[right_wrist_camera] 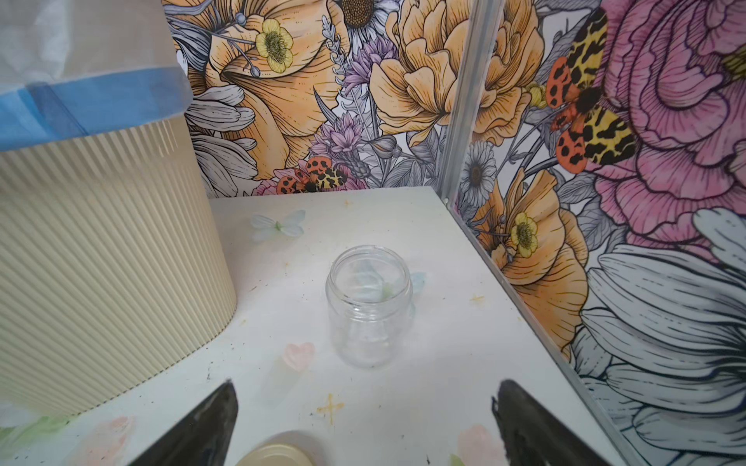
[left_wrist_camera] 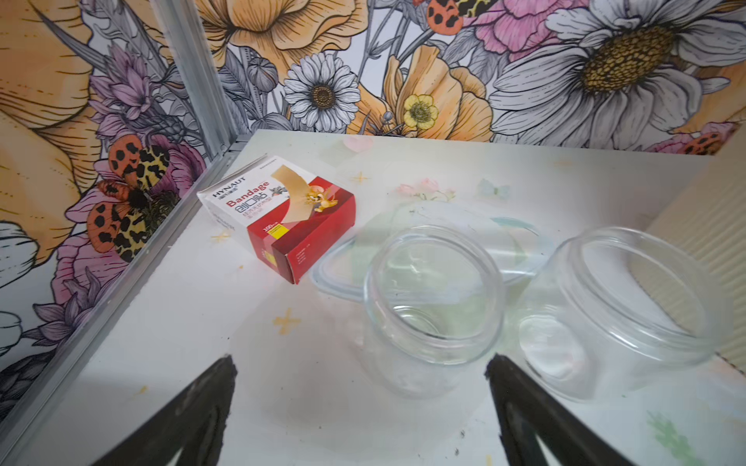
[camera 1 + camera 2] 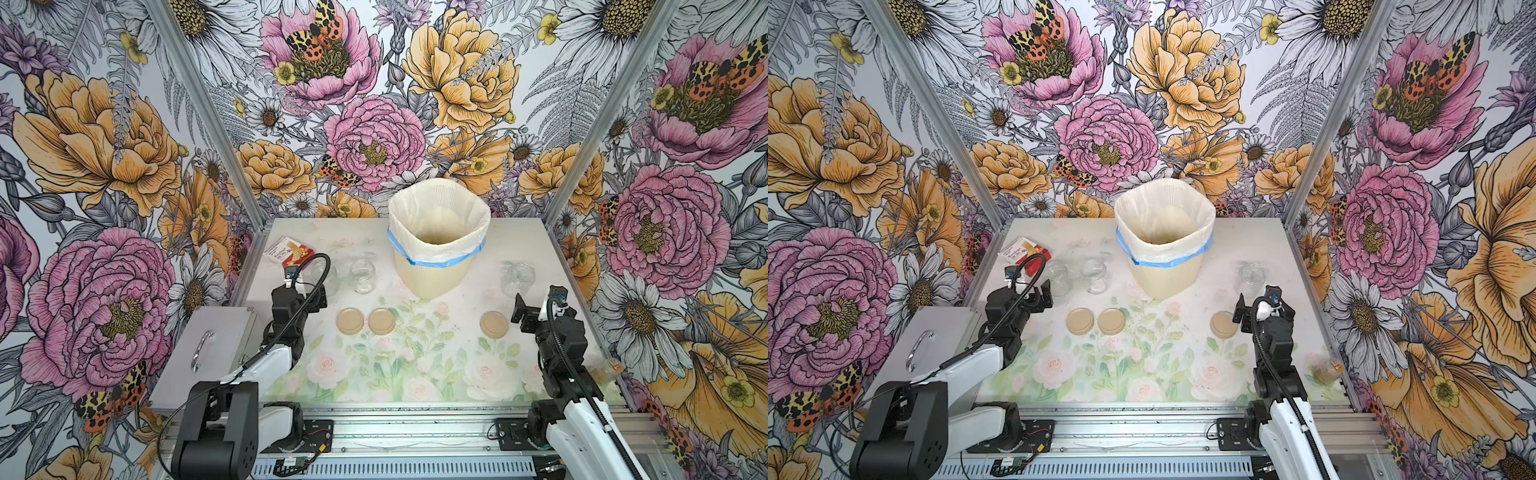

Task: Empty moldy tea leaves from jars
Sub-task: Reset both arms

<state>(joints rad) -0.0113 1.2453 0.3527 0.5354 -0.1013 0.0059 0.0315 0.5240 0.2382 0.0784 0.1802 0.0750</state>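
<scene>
Glass jar (image 1: 369,306) beyond right jaws.

Floral walls (image 3: 374,137) of big pink and orange blooms, daisies and spotted moths stand at 9, 12 and 3 o'clock, joined by metal posts (image 3: 202,104). The white table (image 3: 415,374) bears faint roses. The light is even.

Bin (image 3: 432,274) stands behind three lids (image 3: 381,321), jars (image 3: 363,276) flanking it left and right.
</scene>
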